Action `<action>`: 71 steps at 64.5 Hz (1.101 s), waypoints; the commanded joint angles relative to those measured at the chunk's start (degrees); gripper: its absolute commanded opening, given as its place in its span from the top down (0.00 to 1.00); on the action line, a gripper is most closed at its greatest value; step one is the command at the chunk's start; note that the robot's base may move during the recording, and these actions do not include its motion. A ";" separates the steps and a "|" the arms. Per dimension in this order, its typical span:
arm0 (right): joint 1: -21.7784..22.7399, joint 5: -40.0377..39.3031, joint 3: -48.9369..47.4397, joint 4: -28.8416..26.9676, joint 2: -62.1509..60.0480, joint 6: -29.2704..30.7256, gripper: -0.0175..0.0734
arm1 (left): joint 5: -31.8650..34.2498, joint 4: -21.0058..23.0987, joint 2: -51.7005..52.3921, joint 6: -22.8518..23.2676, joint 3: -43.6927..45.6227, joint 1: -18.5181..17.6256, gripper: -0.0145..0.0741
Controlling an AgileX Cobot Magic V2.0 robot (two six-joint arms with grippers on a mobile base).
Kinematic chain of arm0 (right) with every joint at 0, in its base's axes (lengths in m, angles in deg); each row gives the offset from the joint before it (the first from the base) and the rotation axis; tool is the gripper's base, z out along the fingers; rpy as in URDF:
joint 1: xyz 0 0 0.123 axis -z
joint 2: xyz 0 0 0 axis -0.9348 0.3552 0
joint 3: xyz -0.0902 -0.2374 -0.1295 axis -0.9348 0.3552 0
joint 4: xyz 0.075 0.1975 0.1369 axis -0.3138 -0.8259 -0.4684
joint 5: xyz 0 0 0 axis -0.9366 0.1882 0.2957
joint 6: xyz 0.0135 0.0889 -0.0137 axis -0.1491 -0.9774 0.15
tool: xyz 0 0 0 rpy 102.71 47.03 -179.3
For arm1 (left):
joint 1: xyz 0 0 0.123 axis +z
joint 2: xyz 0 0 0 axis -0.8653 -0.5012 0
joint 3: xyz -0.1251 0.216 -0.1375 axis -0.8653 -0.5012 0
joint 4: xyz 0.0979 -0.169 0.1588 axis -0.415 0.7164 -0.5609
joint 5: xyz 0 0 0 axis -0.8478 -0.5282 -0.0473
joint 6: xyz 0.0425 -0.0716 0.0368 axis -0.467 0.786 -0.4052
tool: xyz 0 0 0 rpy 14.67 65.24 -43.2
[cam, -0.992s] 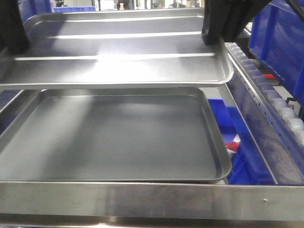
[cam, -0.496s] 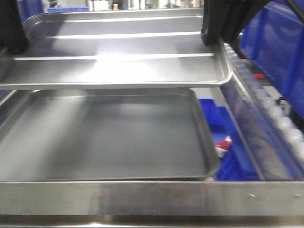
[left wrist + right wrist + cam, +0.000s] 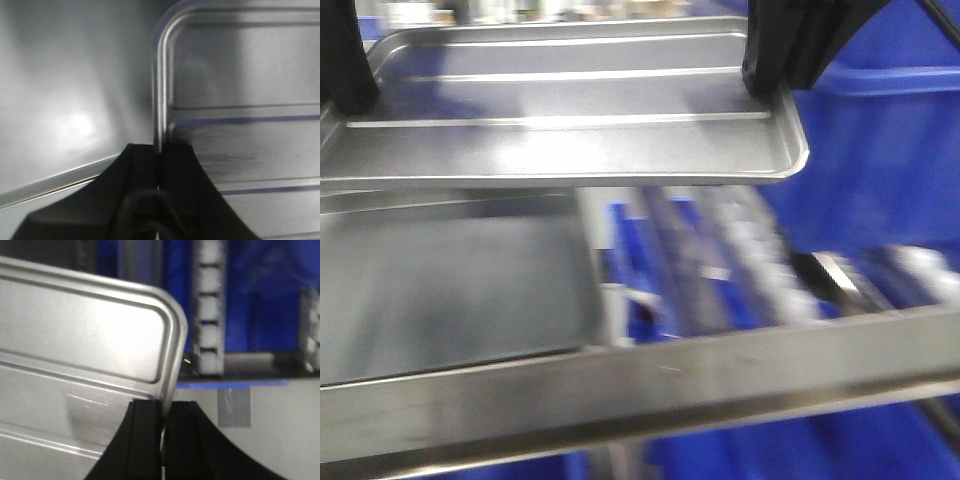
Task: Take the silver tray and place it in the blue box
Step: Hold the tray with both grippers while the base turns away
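Note:
The silver tray [image 3: 570, 120], shiny with two long ribs, hangs level in the air across the upper half of the front view. My left gripper [image 3: 342, 70] is shut on its left rim; the wrist view shows the rim [image 3: 160, 100] pinched between the black fingers [image 3: 142, 170]. My right gripper [image 3: 782, 62] is shut on its right rim [image 3: 172, 355], near the rounded corner. The blue box [image 3: 880, 150] shows as a large blue wall at the right, behind and below the tray's right end. The scene below is motion-blurred.
A dull grey ribless tray [image 3: 440, 290] lies on the steel-framed cart at lower left. A steel rail [image 3: 720, 375] crosses the front. A roller conveyor strip [image 3: 750, 250] and more blue bins [image 3: 630, 250] sit below the held tray.
The background has slid left and blurred: the grey tray moved from centre to lower left, and the blue box wall now fills the right. The silver tray stays held the same way.

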 commanded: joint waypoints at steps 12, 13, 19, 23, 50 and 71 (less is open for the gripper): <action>0.05 -0.54 -1.48 3.86 -2.21 1.37 0.75 | -0.05 -2.28 1.83 -1.06 1.52 -0.43 0.95; 0.05 -0.54 -1.48 3.86 -2.21 1.37 0.75 | -0.05 -2.28 1.83 -1.06 1.52 -0.43 0.95; 0.05 -0.54 -1.48 3.86 -2.21 1.37 0.75 | -0.05 -2.28 1.83 -1.06 1.52 -0.43 0.95; 0.05 -0.54 -1.48 3.86 -2.21 1.37 0.75 | -0.05 -2.28 1.83 -1.06 1.52 -0.43 0.95; 0.05 -0.45 -1.48 3.86 -2.21 1.37 0.75 | -0.05 -2.28 1.83 -1.06 1.52 -0.43 0.95; 0.05 -0.45 -1.48 3.86 -2.21 1.37 0.75 | -0.05 -2.28 1.83 -1.06 1.52 -0.43 0.95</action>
